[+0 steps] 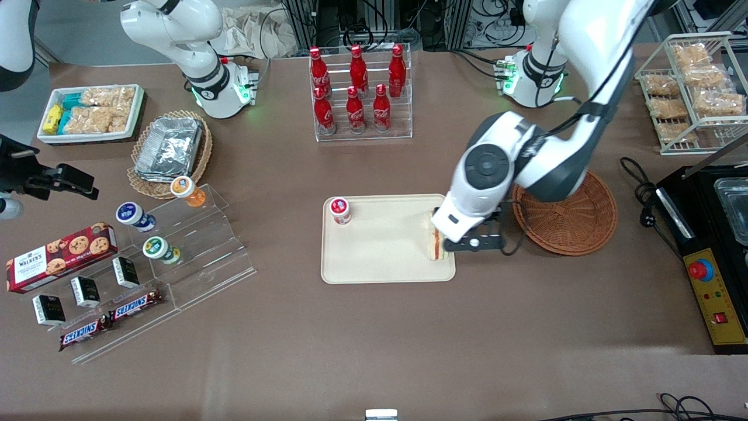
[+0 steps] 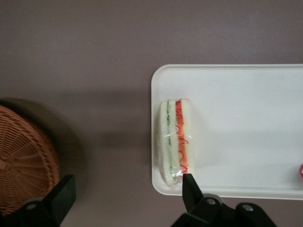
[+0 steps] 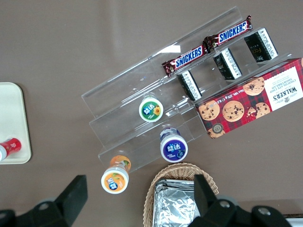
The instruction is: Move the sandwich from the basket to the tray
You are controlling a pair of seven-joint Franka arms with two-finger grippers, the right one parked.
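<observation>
Your tool [image 2: 128, 194] hangs above the tray [image 1: 380, 257], fingers [image 2: 189, 187] spread wide and gripping nothing. The sandwich [image 2: 175, 139] already lies on the tray, hard against the rim on the side nearest the wicker basket [image 1: 575, 219], at about 3 o'clock from the small red-lidded cup [image 1: 340, 209] across the tray. Lift straight up so neither finger clips the bread, though both are already well above it. The basket looks empty.
</observation>
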